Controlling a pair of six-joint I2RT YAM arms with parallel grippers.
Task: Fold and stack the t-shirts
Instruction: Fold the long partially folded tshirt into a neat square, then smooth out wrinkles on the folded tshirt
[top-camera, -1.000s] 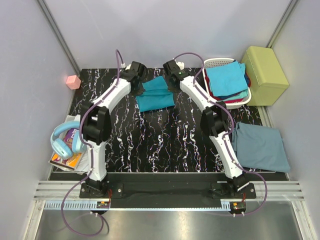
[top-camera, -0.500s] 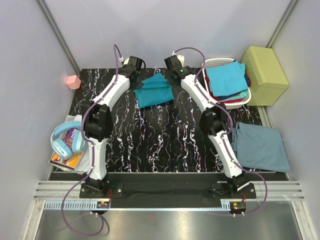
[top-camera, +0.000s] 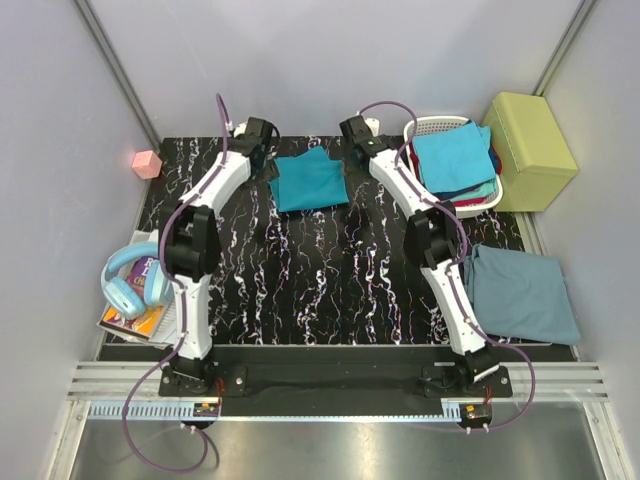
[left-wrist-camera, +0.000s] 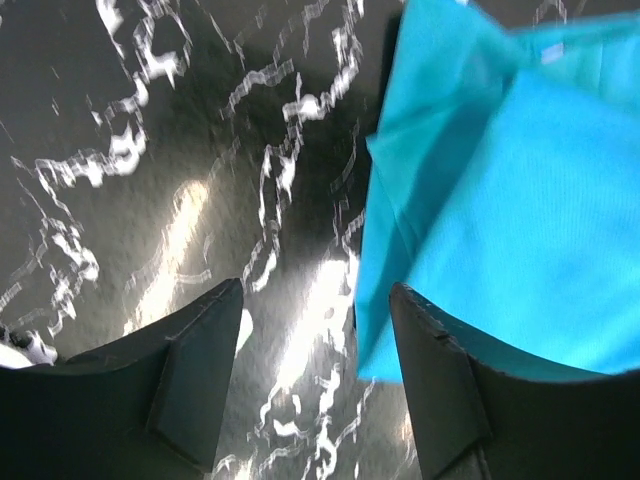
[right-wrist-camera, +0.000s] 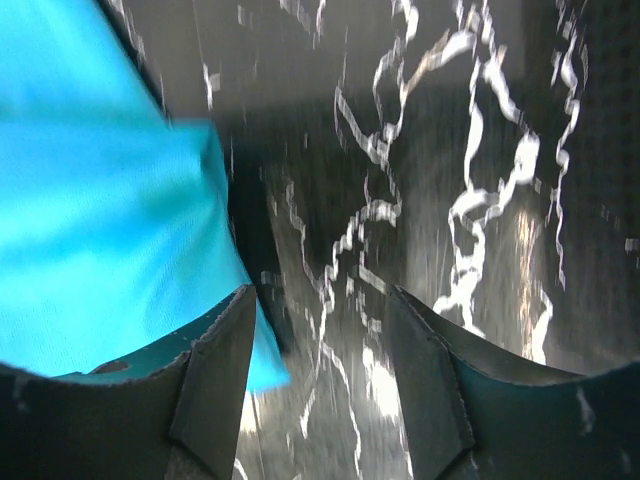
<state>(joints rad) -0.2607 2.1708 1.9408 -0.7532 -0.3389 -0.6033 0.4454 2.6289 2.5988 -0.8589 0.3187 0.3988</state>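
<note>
far left: one pink block, one pair of headphones nearer | left gripper: released, empty, just left of one folded teal shirt, far middle | right gripper: released, empty, at that shirt's right edge | right: one basket of stacked shirts, one grey-blue shirt nearer, one box far right
</note>
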